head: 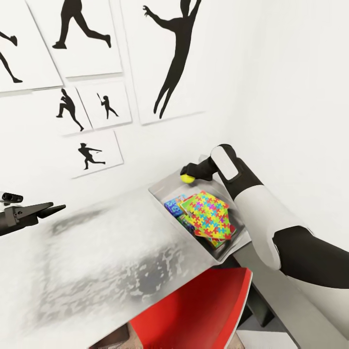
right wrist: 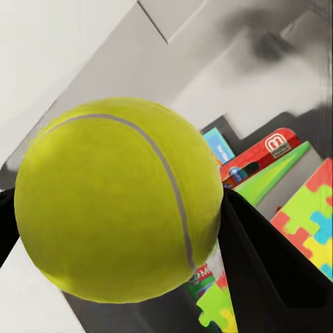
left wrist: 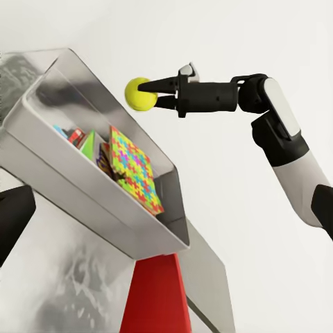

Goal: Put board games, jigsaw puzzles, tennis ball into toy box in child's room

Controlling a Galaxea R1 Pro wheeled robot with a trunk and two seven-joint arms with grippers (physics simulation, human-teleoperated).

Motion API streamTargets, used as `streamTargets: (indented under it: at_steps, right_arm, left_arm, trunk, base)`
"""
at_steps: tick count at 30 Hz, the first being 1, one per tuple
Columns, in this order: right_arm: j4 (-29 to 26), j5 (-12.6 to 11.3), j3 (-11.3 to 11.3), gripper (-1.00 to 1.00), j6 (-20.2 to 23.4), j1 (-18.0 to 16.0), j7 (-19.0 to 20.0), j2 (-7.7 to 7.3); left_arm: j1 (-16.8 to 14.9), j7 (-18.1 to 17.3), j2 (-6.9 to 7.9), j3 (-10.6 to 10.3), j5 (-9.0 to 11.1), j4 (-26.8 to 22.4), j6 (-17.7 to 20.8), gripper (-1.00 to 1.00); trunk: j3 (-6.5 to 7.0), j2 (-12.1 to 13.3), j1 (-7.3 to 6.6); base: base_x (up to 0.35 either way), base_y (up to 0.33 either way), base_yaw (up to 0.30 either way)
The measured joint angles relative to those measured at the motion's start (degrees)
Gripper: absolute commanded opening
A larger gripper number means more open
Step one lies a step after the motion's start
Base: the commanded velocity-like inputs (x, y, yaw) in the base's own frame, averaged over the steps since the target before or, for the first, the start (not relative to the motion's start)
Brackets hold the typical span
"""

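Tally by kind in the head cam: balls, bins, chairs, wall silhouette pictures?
fuzzy yellow-green tennis ball: 1
shallow pale grey toy box: 1
red chair: 1
white wall pictures with black sports silhouettes: 6
Total: 9

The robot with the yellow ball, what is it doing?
The robot is tidying toys. Its right gripper is pinching the tennis ball and holding it in the air above the toy box on the table. A jigsaw puzzle and some game boxes are already stacked inside the box. The left gripper hangs off to the side over the table, holding nothing.
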Motion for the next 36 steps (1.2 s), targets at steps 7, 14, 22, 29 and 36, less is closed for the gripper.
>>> streamTargets:
  at_steps: [7,14,22,29,36]
  right_arm:
    - [0.01,0.77,-0.05,-1.00,-0.02,-0.01,0.00,0.02]
    - [0.01,0.82,-0.01,-1.00,-0.02,-0.01,0.02,0.03]
    - [0.01,0.82,0.07,-1.00,-0.01,-0.01,0.08,0.03]
    - [0.01,0.83,0.10,-1.00,0.01,-0.01,0.09,0.02]
    - [-0.01,0.82,0.10,-1.00,-0.01,-0.01,0.09,0.05]
  left_arm:
    - [0.00,0.00,0.00,0.05,0.02,0.00,0.00,1.00]
    - [-0.01,0.00,0.02,0.11,0.02,0.00,0.01,1.00]
    - [-0.08,0.00,0.14,0.08,0.10,-0.14,0.07,1.00]
    - [-3.40,0.00,0.66,0.01,2.49,-0.70,0.29,1.00]
    - [-3.94,0.00,0.90,-0.07,5.12,-0.80,0.33,1.00]
  trunk:
    - [-0.65,0.00,0.00]
    - [-1.30,0.00,0.00]
    - [-2.04,0.00,0.00]
    - [-2.69,0.00,0.00]
    - [-3.34,0.00,0.00]
  base:
    - [0.000,0.000,0.000]
    - [0.000,0.000,0.000]
    - [0.000,0.000,0.000]
    - [0.000,0.000,0.000]
    - [0.000,0.000,0.000]
